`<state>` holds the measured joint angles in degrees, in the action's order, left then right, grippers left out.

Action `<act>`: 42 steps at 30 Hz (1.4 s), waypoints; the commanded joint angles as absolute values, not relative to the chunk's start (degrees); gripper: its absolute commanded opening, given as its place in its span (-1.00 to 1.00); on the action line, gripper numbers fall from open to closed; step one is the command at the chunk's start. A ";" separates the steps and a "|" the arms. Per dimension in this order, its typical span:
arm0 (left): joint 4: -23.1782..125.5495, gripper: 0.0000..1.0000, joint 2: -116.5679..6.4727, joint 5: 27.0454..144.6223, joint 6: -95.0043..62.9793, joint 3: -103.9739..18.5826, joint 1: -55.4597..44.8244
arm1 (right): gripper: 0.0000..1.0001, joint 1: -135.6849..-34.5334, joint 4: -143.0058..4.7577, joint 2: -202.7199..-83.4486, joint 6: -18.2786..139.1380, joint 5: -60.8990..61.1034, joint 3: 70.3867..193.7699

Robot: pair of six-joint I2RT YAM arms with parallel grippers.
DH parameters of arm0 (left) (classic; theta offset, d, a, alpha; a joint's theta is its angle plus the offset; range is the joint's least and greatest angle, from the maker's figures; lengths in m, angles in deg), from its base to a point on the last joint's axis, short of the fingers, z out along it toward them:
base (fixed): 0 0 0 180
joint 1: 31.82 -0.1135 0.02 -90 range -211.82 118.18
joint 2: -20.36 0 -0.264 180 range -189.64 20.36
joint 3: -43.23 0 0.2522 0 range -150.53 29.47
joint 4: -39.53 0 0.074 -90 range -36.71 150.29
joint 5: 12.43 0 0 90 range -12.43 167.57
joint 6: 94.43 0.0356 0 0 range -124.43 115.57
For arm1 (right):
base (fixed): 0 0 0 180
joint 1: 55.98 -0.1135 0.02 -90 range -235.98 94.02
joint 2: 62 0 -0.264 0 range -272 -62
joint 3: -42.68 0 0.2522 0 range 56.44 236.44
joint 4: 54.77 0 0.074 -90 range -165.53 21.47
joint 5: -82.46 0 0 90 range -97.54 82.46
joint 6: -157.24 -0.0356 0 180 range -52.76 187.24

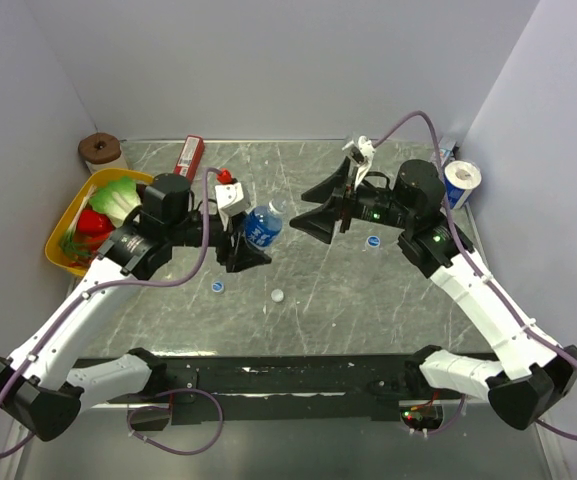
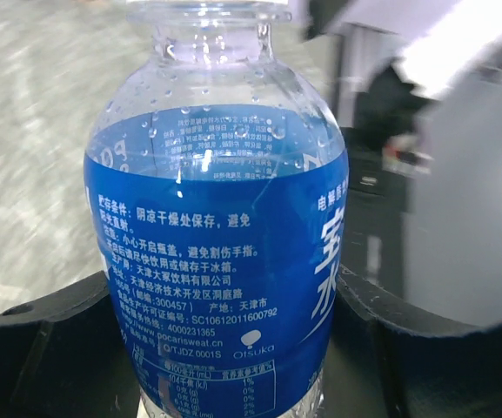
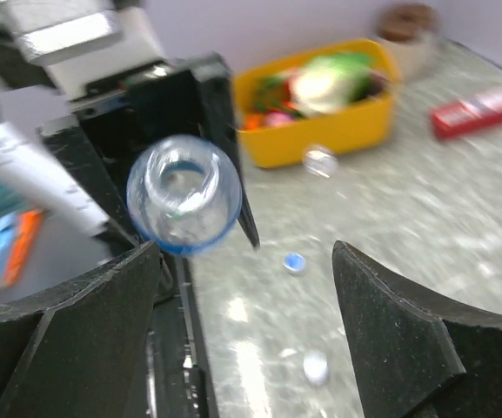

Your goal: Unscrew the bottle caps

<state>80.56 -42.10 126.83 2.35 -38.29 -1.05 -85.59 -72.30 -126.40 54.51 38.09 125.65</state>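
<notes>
Left claw [image 1: 252, 247] clamped, right claw [image 1: 309, 208] spread wide, both arms bent inward, tips facing.

Pale lilac walls [image 1: 268, 60] enclose a grey marbled tabletop [image 1: 348, 300].

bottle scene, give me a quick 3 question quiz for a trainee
1. True or false: the bottle in the left tool is capped.
2. In the top view, how many loose caps lie on the table? A) one B) three C) six
3. Fill in: the right tool is ____ (open or shut).

Key: 1 false; 2 B; 3 open.
</notes>
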 commanded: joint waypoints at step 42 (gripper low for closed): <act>63.92 -0.07 -28.68 80.56 -8.48 -30.29 -11.34 | 0.22 -114.25 -88.13 -162.10 68.82 -11.31 126.58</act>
